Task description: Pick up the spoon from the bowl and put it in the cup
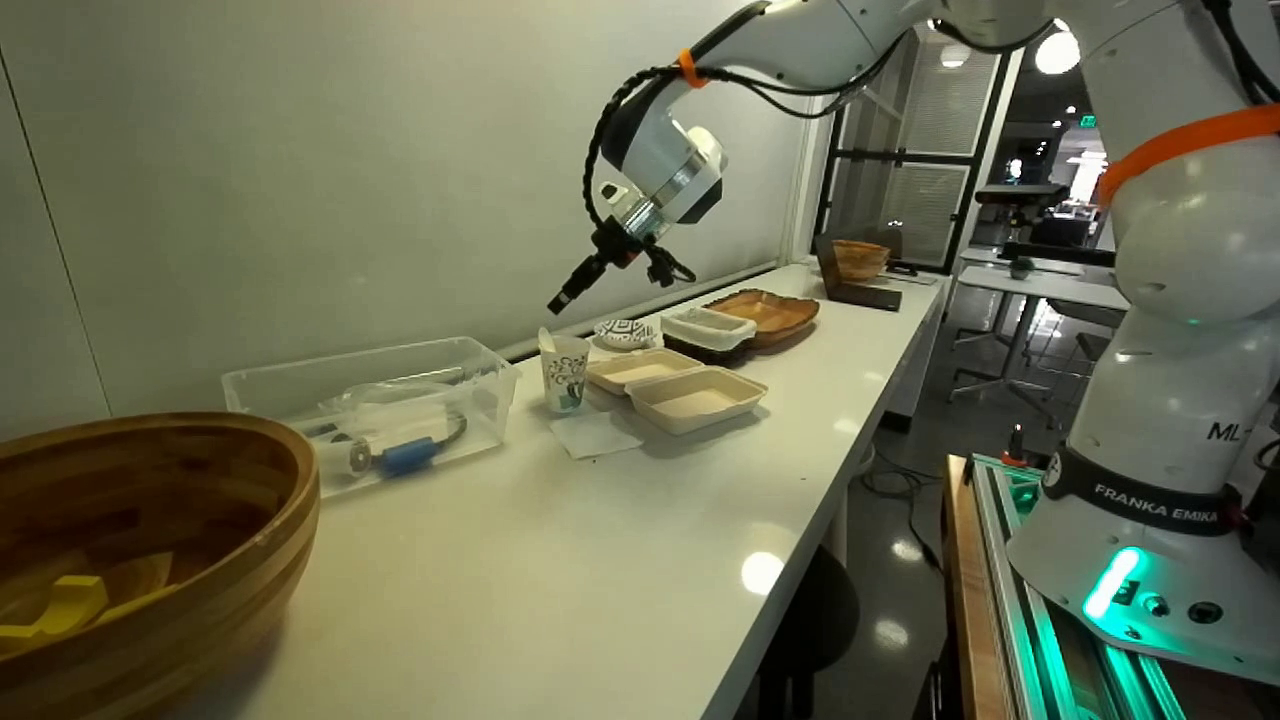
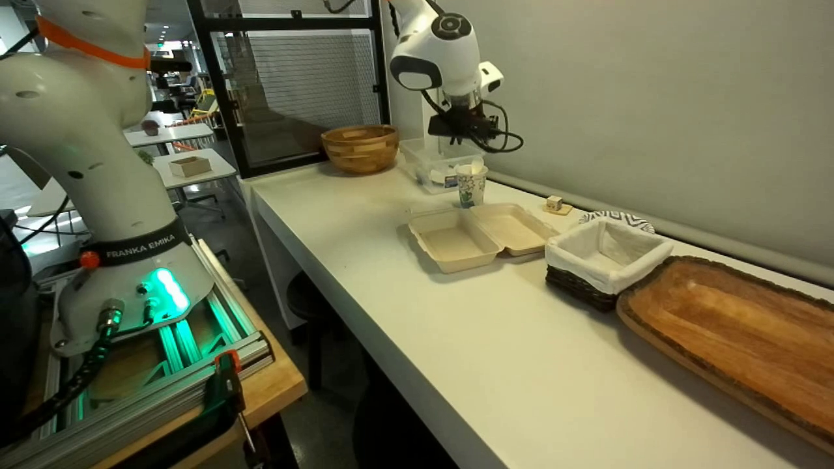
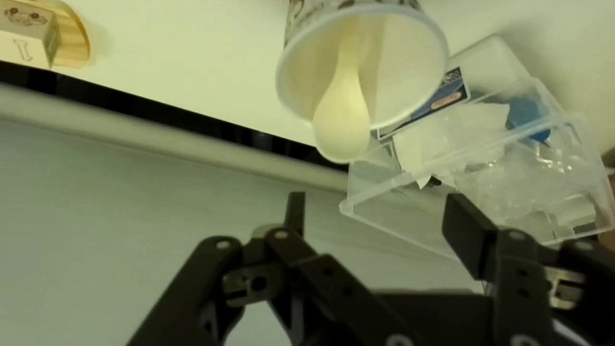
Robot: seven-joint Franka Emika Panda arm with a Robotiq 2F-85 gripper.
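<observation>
- Gripper (image 3: 378,226), nearest in the wrist view: jaws spread wide, nothing between them.
- Spoon (image 3: 343,120): pale, it leans in the cup (image 3: 403,67), rounded end projecting past the rim.
- Progress: judging by this arrangement, pick-up and placing appear done; at most, the gripper's retreat remains.

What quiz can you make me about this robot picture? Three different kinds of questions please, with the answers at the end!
1. True or false: the jaws are gripping the spoon.
2. Which thing is the spoon standing in? A) takeaway box B) patterned cup C) lined basket
3. Fill in the colour: in an exterior view, the blocky thing inside the wooden bowl nearest the camera is ____.

Key: 1. False; the jaws stand open in the wrist view. 2. B. 3. Yellow.
</observation>
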